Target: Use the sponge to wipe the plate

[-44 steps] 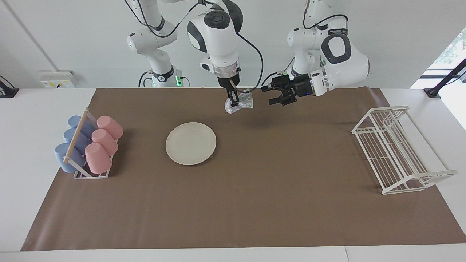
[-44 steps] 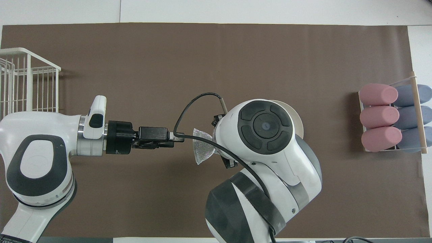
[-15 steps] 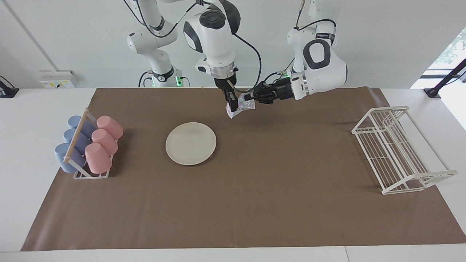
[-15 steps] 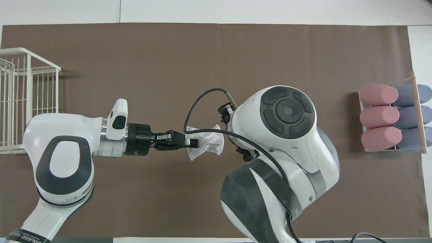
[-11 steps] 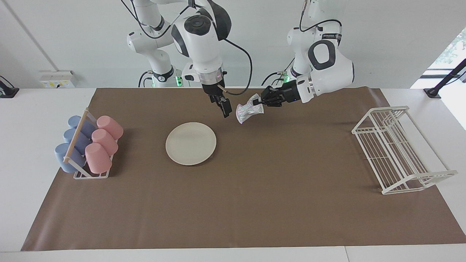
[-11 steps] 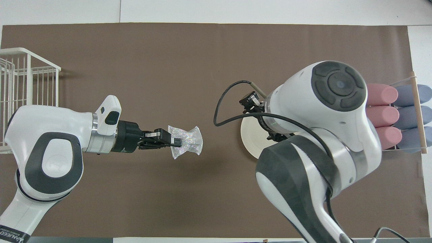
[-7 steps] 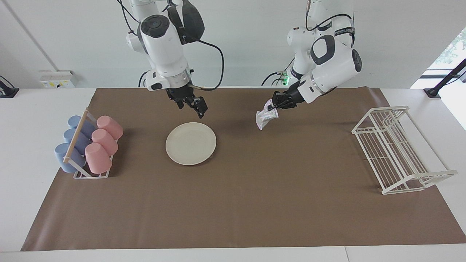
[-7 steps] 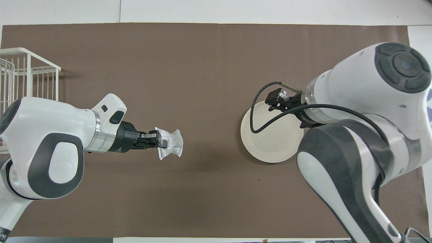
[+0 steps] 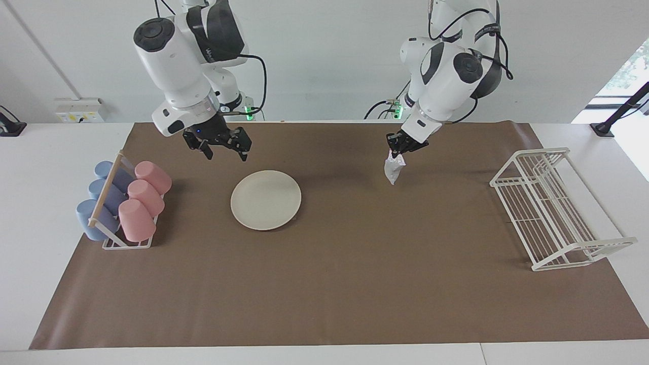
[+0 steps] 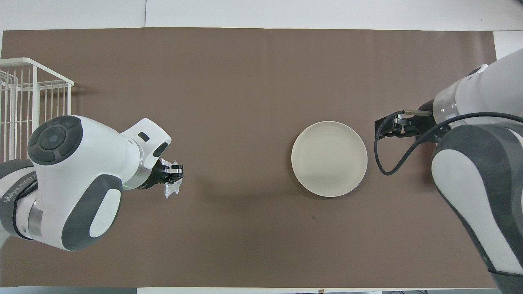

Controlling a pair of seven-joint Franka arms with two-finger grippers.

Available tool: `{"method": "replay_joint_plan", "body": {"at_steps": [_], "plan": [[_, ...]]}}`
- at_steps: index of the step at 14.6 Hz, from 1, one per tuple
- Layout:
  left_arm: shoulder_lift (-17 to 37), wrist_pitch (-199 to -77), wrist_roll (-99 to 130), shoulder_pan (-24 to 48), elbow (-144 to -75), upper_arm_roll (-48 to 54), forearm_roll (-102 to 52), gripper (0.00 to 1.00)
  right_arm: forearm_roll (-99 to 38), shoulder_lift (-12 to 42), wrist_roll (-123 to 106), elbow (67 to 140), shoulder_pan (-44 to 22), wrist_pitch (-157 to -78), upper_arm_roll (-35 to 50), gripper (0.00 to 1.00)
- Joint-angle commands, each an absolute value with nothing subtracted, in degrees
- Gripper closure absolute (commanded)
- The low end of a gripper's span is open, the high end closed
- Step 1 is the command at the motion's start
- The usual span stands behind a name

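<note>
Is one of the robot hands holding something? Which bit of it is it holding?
Yes. The left end effector pinches the sponge by its top end, so the rest dangles over the brown mat. The right end effector holds nothing, open above the mat beside the plate.

A white table (image 9: pixel 30 213) carries a brown mat (image 9: pixel 355 284) over most of its top. On the mat lie the plate (image 9: pixel 265 199), a cup rack (image 9: pixel 124 203) at the right arm's end, and a white wire rack (image 9: pixel 552 208) at the left arm's end.

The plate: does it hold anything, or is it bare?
Bare. The plate lies flat on the mat with nothing on it; the sponge hangs from the left gripper.
</note>
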State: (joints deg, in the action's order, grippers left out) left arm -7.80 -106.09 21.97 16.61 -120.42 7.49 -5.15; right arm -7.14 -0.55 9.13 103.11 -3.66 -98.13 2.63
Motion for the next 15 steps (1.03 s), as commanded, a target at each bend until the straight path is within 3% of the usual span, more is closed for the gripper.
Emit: {"method": "replay_joint_plan", "body": {"at_steps": [1,6,15], "plan": [[-7.30,-98.55,25.39,18.28,-116.38,7.03,4.45,1.00,-6.59,-2.02,0.82,104.50,0.00,-95.63,3.34,0.00],[-1.15,-84.66,31.19,22.67,-108.38,7.03,20.54,1.00,-3.43,-0.10,-0.53,101.52,-3.60,-95.01,2.64,0.00],[10.00,-70.32,32.70,24.96,-106.79,6.94,51.03,1.00,-1.59,1.32,-0.88,97.47,-4.31,-92.02,-1.76,0.00]]}}
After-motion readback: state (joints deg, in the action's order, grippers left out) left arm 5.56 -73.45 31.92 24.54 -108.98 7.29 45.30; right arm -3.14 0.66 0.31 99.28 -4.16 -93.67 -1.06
